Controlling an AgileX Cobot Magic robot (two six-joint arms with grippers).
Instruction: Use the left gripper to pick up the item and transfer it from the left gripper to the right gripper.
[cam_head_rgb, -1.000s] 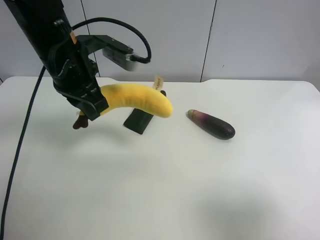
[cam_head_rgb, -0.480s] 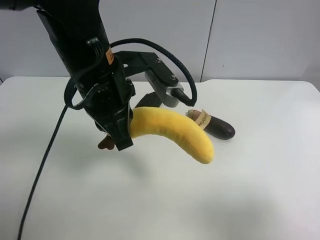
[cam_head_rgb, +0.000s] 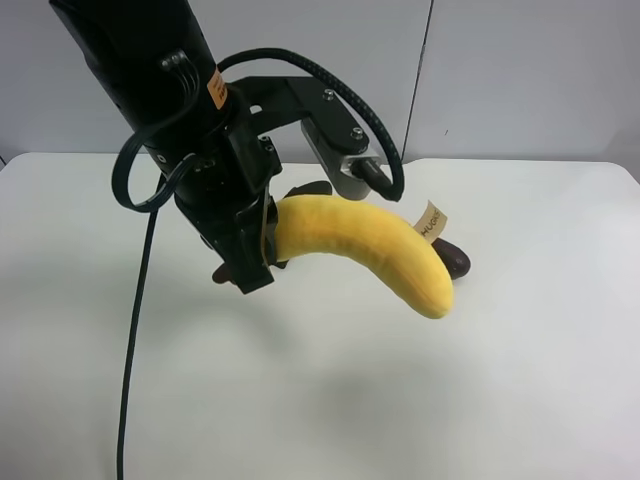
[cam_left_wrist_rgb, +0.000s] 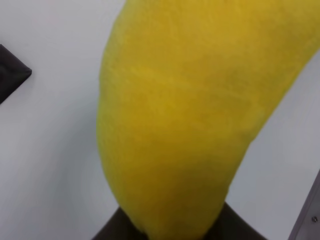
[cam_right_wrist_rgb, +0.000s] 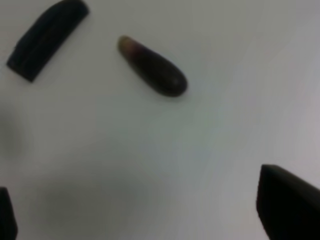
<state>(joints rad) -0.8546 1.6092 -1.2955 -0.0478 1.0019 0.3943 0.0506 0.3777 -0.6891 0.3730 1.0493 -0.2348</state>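
So the plush banana (cam_head_rgb: 360, 248) is held up off the white table (cam_head_rgb: 320, 410) by the left gripper (cam_head_rgb: 255, 262), the all-black one on the arm at the exterior high view's left. The jaws are pinched onto the banana right by its stem end, and the brown stem tip (cam_head_rgb: 221, 272) can just be made out poking past them. From the grip the body arcs out toward that view's right with the free end drooping lower, and a small white tag (cam_head_rgb: 432, 222) sticks up near that end. A loose black cable (cam_head_rgb: 133, 330) is seen hanging down beside the arm. In the left wrist view nearly everything is filled by yellow plush, with dark jaw parts showing on either side of it at the base. The eggplant (cam_head_rgb: 458, 263) is mostly hidden behind the banana's tip in the exterior view, but it's seen whole, if blurry, from the right wrist, lying on the table apart from the flat-cut cucumber (cam_right_wrist_rgb: 47, 37). The right gripper (cam_right_wrist_rgb: 147, 217) is spread wide above the table; its dark fingertips (cam_right_wrist_rgb: 290, 205) sit at opposite edges of its own view, and only table surface shows between them.
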